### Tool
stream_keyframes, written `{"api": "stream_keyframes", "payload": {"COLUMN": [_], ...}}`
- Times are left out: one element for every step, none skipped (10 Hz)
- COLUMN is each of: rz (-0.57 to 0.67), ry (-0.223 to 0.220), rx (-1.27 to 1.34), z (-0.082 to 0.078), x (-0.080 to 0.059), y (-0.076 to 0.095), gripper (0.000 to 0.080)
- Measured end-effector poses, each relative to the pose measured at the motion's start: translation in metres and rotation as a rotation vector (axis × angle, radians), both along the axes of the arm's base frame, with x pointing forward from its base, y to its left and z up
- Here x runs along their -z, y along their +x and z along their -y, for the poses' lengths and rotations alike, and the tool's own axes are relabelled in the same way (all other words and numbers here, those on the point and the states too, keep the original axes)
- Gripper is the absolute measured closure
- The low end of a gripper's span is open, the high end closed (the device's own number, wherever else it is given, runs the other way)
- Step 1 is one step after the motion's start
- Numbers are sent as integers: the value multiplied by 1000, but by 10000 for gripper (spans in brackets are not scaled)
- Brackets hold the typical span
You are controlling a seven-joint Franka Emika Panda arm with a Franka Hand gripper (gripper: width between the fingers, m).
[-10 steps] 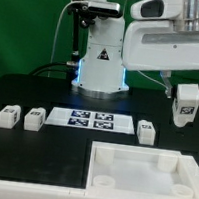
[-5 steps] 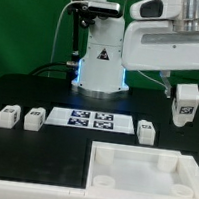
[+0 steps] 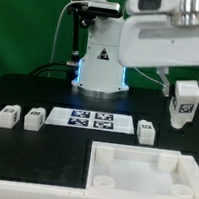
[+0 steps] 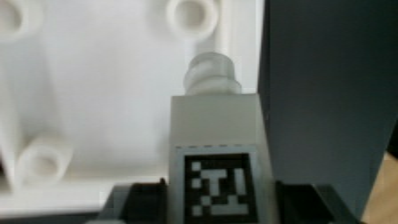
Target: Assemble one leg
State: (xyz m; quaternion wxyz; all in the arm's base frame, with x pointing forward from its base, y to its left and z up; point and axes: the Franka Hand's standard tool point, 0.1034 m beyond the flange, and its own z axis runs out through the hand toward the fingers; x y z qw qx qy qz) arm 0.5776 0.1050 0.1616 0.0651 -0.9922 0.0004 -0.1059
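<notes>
In the exterior view we see the gripper (image 3: 187, 94) clamped on the leg (image 3: 185, 106), lifted in the air near the worktop's edge at the exterior view's right. The large white part (image 3: 139, 173) fills the near corner there. Only the wrist view shows the leg's screw end (image 4: 214, 70) (it hangs over this part, near one hole (image 4: 187, 14)).

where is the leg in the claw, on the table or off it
Off it. The leg hangs upright, gripped in the claw, its lower end above the large white part and touching nothing below.
</notes>
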Motion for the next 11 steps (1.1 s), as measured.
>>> {"api": "stream_keyframes", "payload": {"rz": [115,240,359,391,405,402,410,416,421,437,436], "ry": [5,12,17,18,18,18,14,1,-17,-34,-45], "rx": [7,16,24,27,29,27,18,-9,-33,-49,-54], "z": [-1,-5,-8,-9,-8,-8,-9,-12,-12,-8,-2], "x": [-8,-16,-15,-9,-9,-10,-8,2,9,15,27], "y": [16,29,33,29,30,31,31,33,42,49,50], "gripper": [508,508,508,508,508,508,508,508,508,508,508]}}
